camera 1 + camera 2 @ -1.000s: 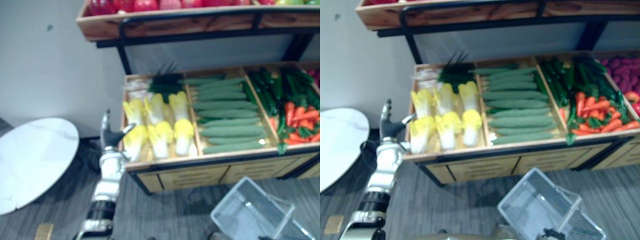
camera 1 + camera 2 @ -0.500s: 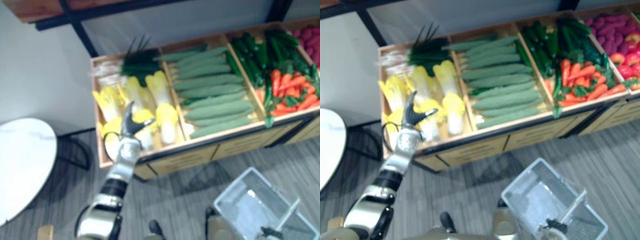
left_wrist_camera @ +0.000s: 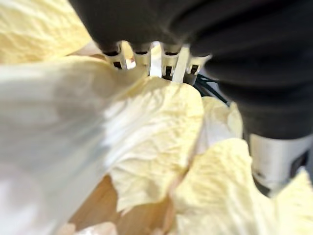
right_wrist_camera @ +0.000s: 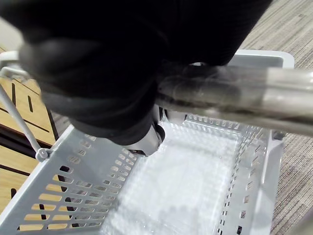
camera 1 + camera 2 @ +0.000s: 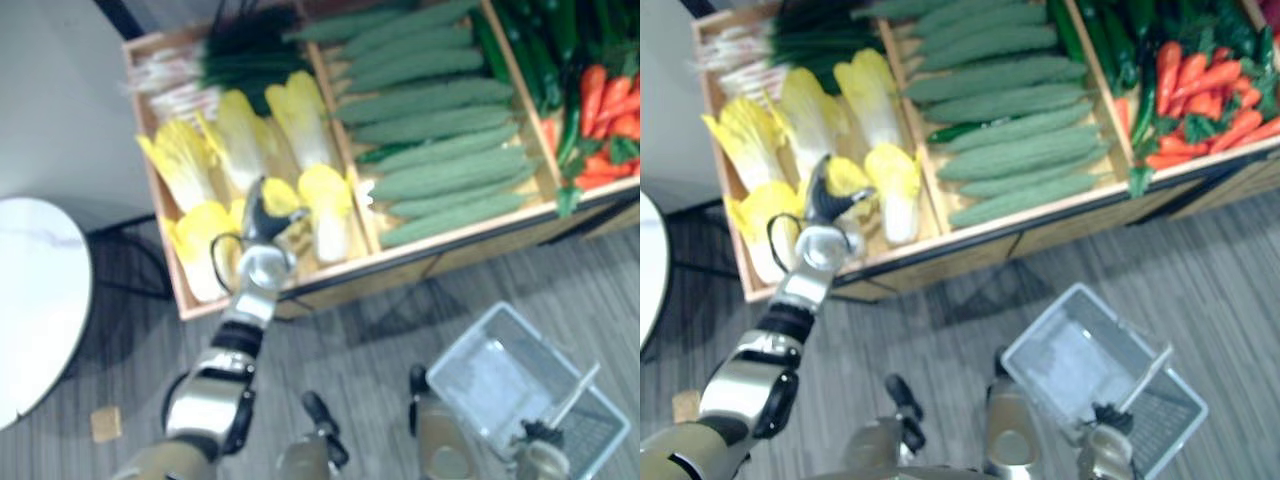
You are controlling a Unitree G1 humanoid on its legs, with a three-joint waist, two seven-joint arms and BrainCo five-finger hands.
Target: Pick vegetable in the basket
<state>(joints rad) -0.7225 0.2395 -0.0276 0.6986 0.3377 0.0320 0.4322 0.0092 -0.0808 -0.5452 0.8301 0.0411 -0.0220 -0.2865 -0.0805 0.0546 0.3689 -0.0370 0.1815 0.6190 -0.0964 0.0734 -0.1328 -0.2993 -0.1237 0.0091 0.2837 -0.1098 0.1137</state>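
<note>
Resting my left hand (image 5: 825, 205), fingers (image 3: 142, 58) straight, on yellow cabbage (image 3: 161, 122) beside the cucumbers (image 5: 1010, 130); my right hand (image 4: 98, 63) clamps the basket handle (image 4: 254, 100)

The place is a grocery shop's produce section. A long light-wood display stand (image 5: 400, 265), split into compartments, holds rows of pale yellow napa cabbages (image 5: 225, 150) at its left end with bundled green onions (image 5: 210, 60) behind them, long green cucumbers (image 5: 430, 130) in its middle compartment, and orange carrots (image 5: 605, 100) toward its right end. A grey perforated plastic shopping basket (image 5: 500, 375) is in front of the stand, above grey striped carpet (image 5: 380, 350).
</note>
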